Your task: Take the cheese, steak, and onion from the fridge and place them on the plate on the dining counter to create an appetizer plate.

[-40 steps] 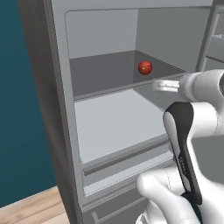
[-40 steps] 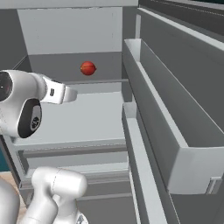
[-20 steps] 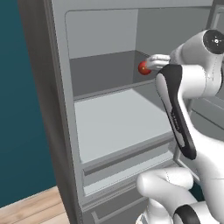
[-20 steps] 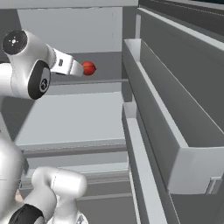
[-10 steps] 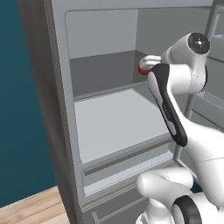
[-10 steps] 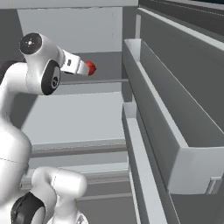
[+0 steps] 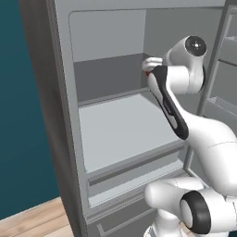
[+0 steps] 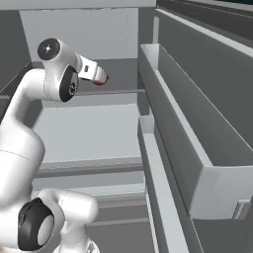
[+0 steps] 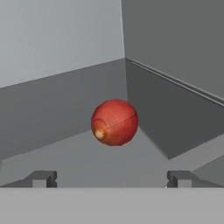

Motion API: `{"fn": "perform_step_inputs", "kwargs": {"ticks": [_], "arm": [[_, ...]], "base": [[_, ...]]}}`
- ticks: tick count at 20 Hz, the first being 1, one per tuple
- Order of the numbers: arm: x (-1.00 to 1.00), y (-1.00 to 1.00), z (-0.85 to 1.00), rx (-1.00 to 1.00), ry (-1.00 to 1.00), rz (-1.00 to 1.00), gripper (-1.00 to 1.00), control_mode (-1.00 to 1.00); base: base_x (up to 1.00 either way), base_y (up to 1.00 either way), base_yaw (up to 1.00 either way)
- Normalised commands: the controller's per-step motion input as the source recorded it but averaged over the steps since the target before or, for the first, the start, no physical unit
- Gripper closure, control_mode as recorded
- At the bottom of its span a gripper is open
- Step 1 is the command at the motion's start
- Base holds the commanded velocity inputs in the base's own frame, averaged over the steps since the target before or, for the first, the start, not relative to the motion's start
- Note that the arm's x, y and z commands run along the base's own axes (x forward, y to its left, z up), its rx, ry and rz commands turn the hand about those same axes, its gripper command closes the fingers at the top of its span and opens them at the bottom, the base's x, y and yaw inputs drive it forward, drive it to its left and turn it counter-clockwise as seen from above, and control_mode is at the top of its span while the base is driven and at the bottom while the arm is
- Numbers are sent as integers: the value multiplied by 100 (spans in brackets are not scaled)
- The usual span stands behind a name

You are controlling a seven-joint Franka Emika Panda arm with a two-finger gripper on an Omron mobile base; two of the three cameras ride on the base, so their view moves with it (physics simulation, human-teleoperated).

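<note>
The onion (image 9: 114, 122) sits mid-frame in the hand view, on a fridge (image 7: 111, 92) shelf near the front edge. Fingers (image 9: 42, 178) spread wide, straddling its line, apparently set for a grasp.

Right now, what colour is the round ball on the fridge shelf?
Dark red, with a small pale tan spot: the round onion, clearest in the hand view.

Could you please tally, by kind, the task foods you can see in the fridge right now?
Onion, on a shelf in the fridge ahead of the open gripper: 1
Cheese seen: 0
Steak seen: 0
Total seen: 1
</note>
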Motion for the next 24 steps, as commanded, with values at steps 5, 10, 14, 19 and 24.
{"fn": "perform_step_inputs", "kwargs": {"ticks": [5,10,14,19,24], "arm": [[33,0,-6,0,5,-6,-100,-100],[38,0,-3,0,3,-6,-100,-100],[41,0,-11,0,0,-4,-100,-100],[35,0,-22,0,0,-4,-100,-100],[23,0,-25,0,0,-4,-100,-100]], "base": [[0,0,0],[0,0,0],[0,0,0],[0,0,0],[0,0,0]]}}
